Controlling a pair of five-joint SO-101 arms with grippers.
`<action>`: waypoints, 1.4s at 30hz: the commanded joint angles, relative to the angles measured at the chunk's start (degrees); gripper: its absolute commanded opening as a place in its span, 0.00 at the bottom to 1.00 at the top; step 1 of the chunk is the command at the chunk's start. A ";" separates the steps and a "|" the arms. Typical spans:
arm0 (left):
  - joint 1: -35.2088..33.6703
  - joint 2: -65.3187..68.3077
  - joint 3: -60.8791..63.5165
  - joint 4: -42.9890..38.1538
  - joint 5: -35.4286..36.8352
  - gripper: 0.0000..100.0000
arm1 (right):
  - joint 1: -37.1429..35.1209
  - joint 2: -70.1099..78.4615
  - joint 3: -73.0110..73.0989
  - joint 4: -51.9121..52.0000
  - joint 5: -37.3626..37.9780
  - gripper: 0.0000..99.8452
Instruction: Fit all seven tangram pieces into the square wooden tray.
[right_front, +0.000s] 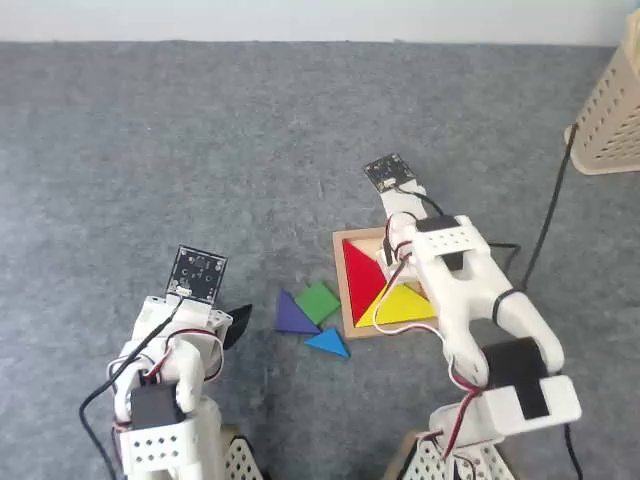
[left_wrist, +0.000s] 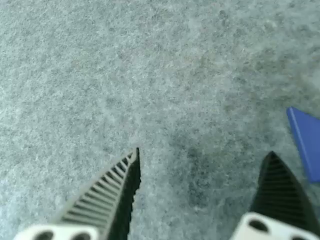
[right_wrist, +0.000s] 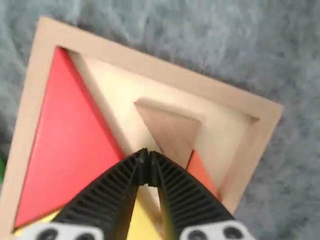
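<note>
The square wooden tray (right_front: 341, 285) lies right of frame centre on the grey carpeted bench (right_front: 200, 150), holding a red triangular piece (right_front: 362, 272) and a yellow triangular piece (right_front: 405, 303). The right jaws are closed, empty, above it (left jaws: spread wide, empty, lower left).

**Soft, even light in all 3 views**

In the high view the grey mat (right_front: 200, 150) is lit evenly from above, and the shadows cast on it are faint and soft-edged. A slight darkening is seen along the right arm (right_front: 470, 290) and at the lower rim of the tray (right_front: 339, 285). The arms' white shells are rendered bright.

In the left wrist view a dim, diffuse shadow patch is laid on the mat between the spread fingers (left_wrist: 115, 195) of the left gripper (left_wrist: 203, 152).

In the right wrist view the tray's pale floor is brightly lit, close to washed out. A thin shadow line is drawn under its inner wall.
</note>
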 joint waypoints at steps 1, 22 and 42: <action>0.09 -0.88 -0.31 0.26 -0.09 0.35 | 1.89 -0.92 -5.10 0.22 1.93 0.01; 0.09 -0.88 -0.31 0.26 -0.09 0.35 | -1.27 -1.54 -9.41 2.33 4.31 0.20; 0.09 -0.88 -0.31 0.26 -0.09 0.35 | -0.22 7.87 -13.19 -0.31 9.41 0.02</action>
